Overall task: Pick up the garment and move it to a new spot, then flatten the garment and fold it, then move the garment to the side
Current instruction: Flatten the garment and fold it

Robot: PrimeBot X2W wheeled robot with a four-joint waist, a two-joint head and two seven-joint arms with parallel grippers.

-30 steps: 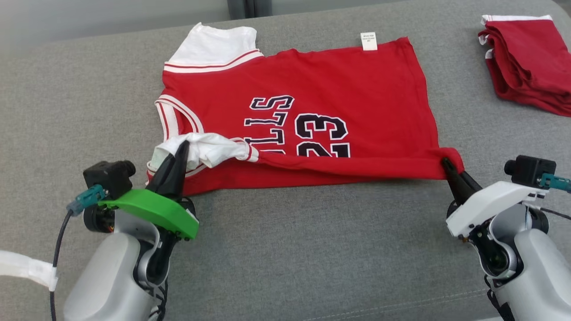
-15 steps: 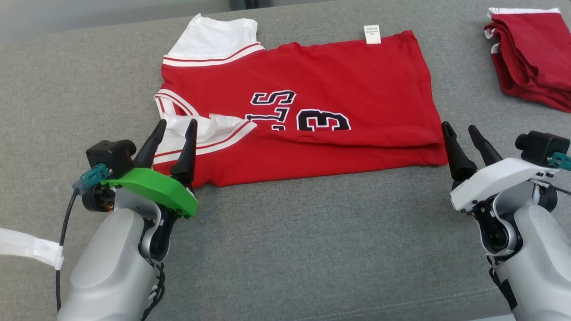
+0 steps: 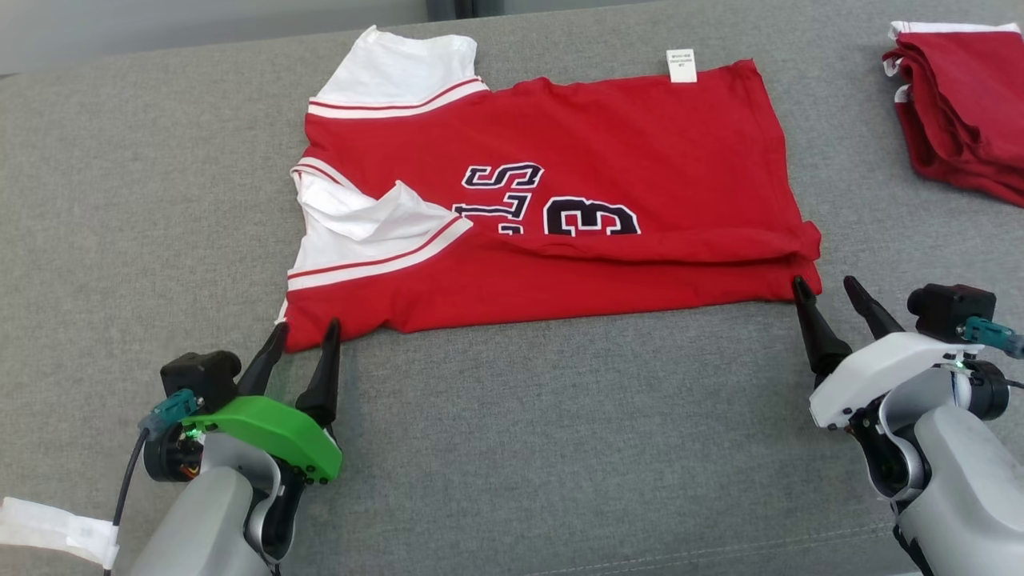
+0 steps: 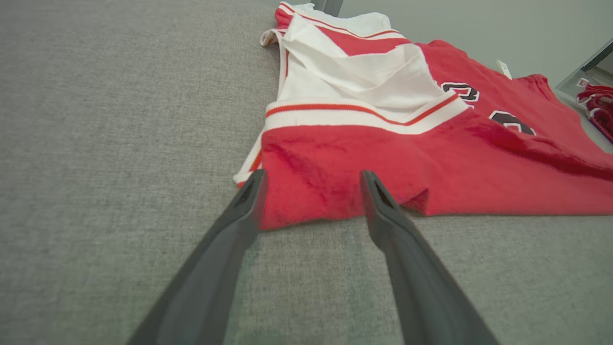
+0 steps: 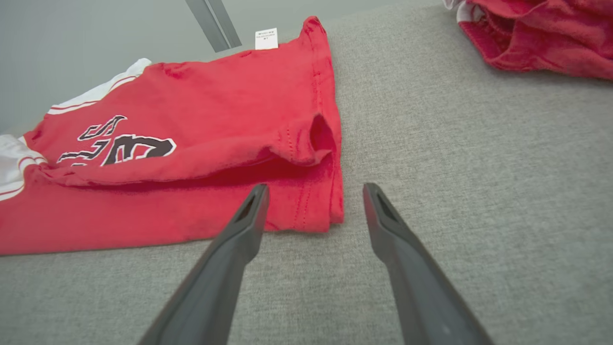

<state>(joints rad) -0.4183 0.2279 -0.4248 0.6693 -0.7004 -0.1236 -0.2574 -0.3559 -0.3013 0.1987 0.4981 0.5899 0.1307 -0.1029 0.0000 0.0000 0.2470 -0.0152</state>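
The garment [image 3: 576, 160] is a red jersey with white sleeves and dark lettering, lying on the grey surface with its near edge folded up over the print. My left gripper [image 3: 304, 336] stands open at the jersey's near left corner [image 4: 306, 191], the red cloth between its fingertips. My right gripper [image 3: 828, 288] is open too, its tips at the near right corner [image 5: 306, 206], clear of the cloth. The white sleeve [image 4: 364, 72] lies creased on top of the red fold.
A folded pile of red garments [image 3: 960, 112] lies at the far right, also seen as red garments [image 5: 541, 33] in the right wrist view. The grey padded surface [image 3: 520, 448] stretches between my arms. A white strap [image 3: 48, 532] hangs at the lower left.
Both grippers let go of the jersey's near corners and opened, and the left one drew back toward me. The released edge now rests folded over the lettering. The head view shifted slightly.
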